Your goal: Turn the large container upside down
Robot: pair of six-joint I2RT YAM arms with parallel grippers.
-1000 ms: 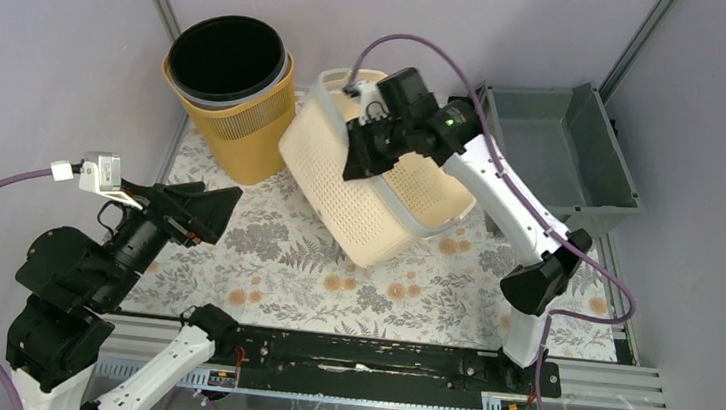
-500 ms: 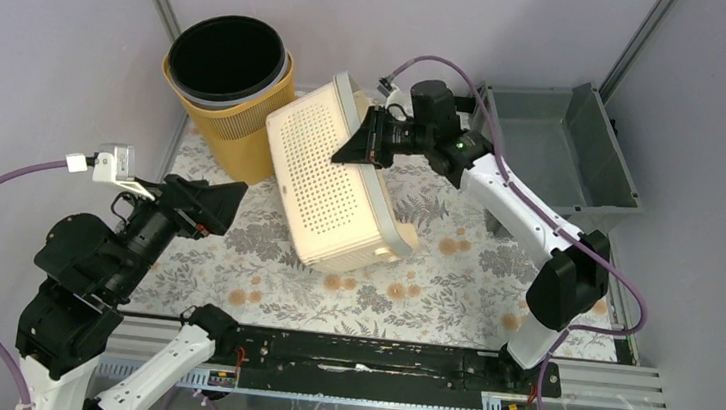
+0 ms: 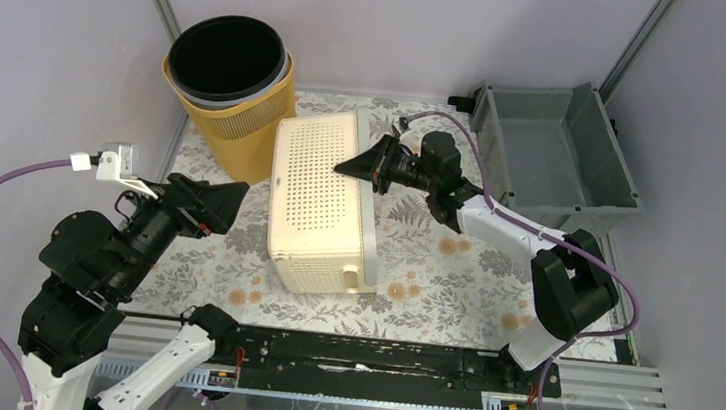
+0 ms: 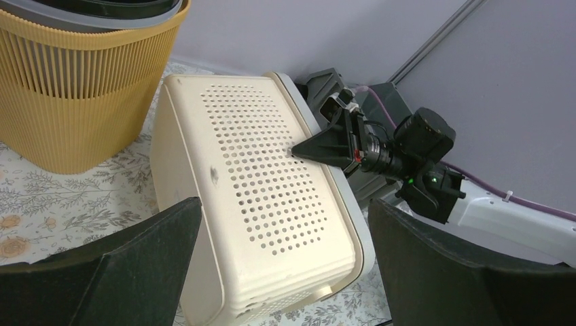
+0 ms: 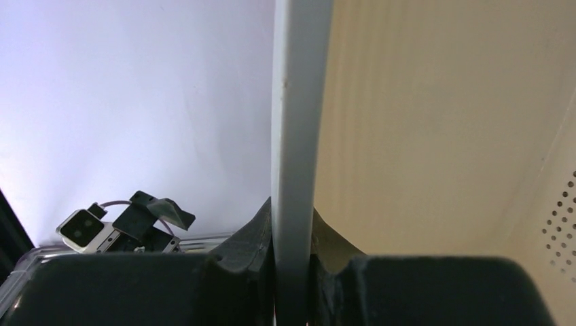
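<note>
The large container is a cream perforated basket [image 3: 320, 191]. It lies on its side on the floral mat [image 3: 433, 272], between the two arms. My right gripper [image 3: 361, 168] is shut on its right-hand rim; the wrist view shows the grey-white rim [image 5: 295, 136] pinched between the fingers [image 5: 293, 217]. My left gripper [image 3: 224, 202] is open and empty, hovering left of the basket without touching it. In the left wrist view the basket [image 4: 265, 176] fills the gap between the left gripper's [image 4: 282, 204] fingers, with the right gripper [image 4: 295, 151] at its far rim.
A yellow ribbed bin with a black liner [image 3: 229, 92] stands at the back left, close to the basket's far left corner. A grey open crate [image 3: 555, 153] sits at the back right. Purple walls enclose the table.
The right gripper has swung the basket over and down to the left, from tilted on its side to lying on its side on the mat. The left gripper has shifted slightly.
</note>
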